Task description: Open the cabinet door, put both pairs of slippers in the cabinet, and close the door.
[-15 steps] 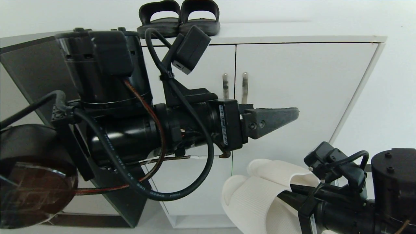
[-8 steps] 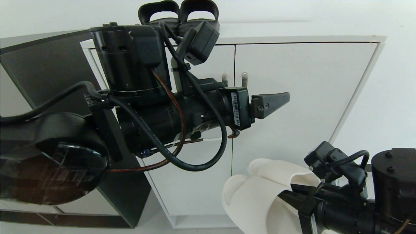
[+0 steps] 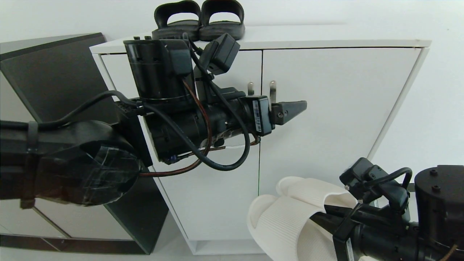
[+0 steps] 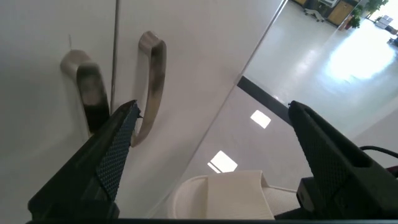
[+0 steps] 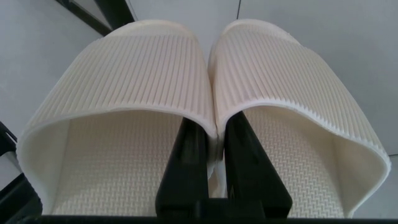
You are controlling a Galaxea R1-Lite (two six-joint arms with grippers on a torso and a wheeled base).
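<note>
Beside the left end effector (image 3: 291,108), off to its left, a dark grey unit (image 3: 54,72) stands against the white cabinet (image 3: 326,116). This end effector hangs in front of the cabinet's 2 closed doors, level with the 2 metal handles (image 3: 273,90) at the seam between them. From the head view its fingers sit side-on and read as 1 dark wedge. The left wrist view gives what that angle hides: the fingers are spread wide with nothing between them, and 1 fingertip (image 4: 127,118) sits just beside the lower end of the nearer handle (image 4: 151,81). Whether they touch cannot be told.

Above this end effector, the black slippers (image 3: 199,21) rest side by side on the cabinet top, toes outward.

Below and to its right, the right end effector (image 5: 214,140) is clamped on the white slippers (image 3: 286,214), holding them in front of the lower part of the right door. The head view shows the pair's ribbed straps from outside. The right wrist view looks into both slippers: 1 finger sits inside each, and the 2 inner strap edges are pinched together between them.
</note>
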